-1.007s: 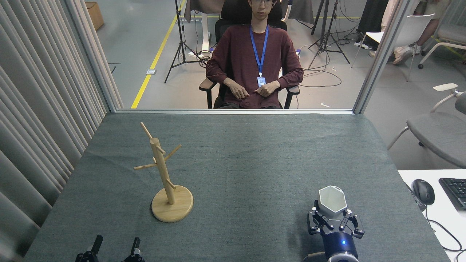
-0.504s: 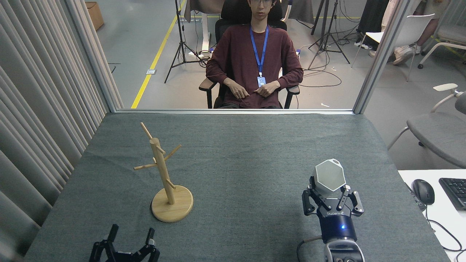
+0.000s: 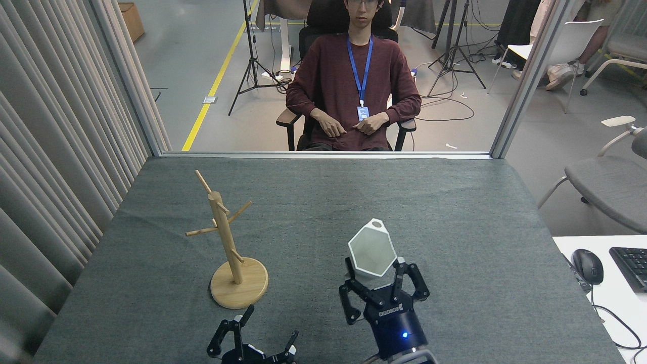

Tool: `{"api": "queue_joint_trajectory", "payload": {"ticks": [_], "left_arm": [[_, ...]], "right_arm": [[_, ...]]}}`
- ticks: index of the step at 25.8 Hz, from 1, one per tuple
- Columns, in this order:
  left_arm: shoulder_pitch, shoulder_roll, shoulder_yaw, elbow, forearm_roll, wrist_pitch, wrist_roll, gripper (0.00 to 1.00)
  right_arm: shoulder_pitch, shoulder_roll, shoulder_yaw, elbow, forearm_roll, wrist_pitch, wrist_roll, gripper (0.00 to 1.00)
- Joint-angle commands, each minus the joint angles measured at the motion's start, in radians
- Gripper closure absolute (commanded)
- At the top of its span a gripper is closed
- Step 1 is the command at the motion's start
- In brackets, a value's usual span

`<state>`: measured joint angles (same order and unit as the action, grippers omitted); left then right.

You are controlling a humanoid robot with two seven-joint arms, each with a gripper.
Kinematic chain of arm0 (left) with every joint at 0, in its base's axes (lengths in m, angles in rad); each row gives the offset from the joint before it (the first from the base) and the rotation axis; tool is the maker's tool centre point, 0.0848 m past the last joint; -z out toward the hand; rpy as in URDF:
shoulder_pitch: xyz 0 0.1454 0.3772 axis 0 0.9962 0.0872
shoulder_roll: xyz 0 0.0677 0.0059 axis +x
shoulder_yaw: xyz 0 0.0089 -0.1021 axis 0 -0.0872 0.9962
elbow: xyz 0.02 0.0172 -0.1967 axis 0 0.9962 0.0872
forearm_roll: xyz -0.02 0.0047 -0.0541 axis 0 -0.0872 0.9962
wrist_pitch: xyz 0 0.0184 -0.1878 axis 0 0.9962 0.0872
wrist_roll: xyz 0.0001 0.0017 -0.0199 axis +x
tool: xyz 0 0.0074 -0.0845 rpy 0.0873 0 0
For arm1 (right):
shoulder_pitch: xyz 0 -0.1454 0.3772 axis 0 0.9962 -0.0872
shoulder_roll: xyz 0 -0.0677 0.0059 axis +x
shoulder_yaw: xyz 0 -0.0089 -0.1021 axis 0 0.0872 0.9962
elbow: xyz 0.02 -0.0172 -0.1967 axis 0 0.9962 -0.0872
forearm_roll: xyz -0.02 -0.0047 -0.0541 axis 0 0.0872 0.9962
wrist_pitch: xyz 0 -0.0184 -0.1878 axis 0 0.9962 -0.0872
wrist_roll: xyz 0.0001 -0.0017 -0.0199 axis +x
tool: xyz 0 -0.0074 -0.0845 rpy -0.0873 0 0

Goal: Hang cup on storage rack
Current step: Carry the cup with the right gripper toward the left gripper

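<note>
White hexagonal faceted cup (image 3: 372, 251) gripped by the right end effector (image 3: 376, 283), black fingers closed around its lower part, mouth turned toward the camera, above the grey fabric-covered tabletop (image 3: 455, 202). Small rim tab with a round hole at the top edge of the cup, pointing away from the robot. Cup positioned near the middle of the tabletop, to the right of the light wooden storage rack (image 3: 228, 242) and clearly apart from it.

Storage rack standing upright on its round disc base, on the left half of the tabletop, with several thin pegs angled upward from the post. No cup on any peg.

Left end effector (image 3: 258, 333) low at the near edge of the view, just in front of the rack base, black fingers spread apart and holding nothing.

Beyond the far edge of the tabletop, a person in a dark red sweater (image 3: 354, 76) seated on a black chair, with a blue lanyard, hands resting together on the lap. Pleated grey curtain (image 3: 50, 151) along the left side. At the right edge, a white desk with a black mouse (image 3: 588, 266) and part of a keyboard (image 3: 632, 268).
</note>
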<state>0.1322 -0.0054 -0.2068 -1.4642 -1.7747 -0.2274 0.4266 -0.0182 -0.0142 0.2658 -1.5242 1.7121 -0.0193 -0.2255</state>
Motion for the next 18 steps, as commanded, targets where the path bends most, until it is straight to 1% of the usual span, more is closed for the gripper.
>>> {"api": "queue_joint_trajectory", "payload": {"ticks": [1,4,6,9,13,18], "left_arm": [[-0.028,-0.001,-0.042,0.001,-0.014,0.002,-0.032,0.01],[-0.036,0.001,-0.045,0.001,-0.014,-0.004,-0.034,0.01],[-0.036,0.004,-0.046,-0.002,-0.014,-0.009,-0.034,0.01],[-0.033,0.004,-0.046,-0.007,-0.012,-0.018,-0.034,0.01],[-0.006,0.007,-0.048,-0.042,-0.014,-0.064,-0.034,0.01],[0.004,0.009,-0.075,-0.061,-0.014,-0.067,-0.035,0.01]], "right_arm": [[0.061,0.036,0.052,-0.016,0.06,0.002,-0.015,0.3],[0.109,0.053,0.059,-0.037,0.063,0.001,-0.018,0.3],[0.129,0.053,0.089,-0.047,0.081,0.002,-0.034,0.3],[0.146,0.057,0.102,-0.047,0.11,0.007,-0.043,0.3],[0.153,0.066,0.104,-0.048,0.116,0.01,-0.044,0.3],[0.153,0.068,0.124,-0.048,0.118,0.01,-0.044,0.3]]}}
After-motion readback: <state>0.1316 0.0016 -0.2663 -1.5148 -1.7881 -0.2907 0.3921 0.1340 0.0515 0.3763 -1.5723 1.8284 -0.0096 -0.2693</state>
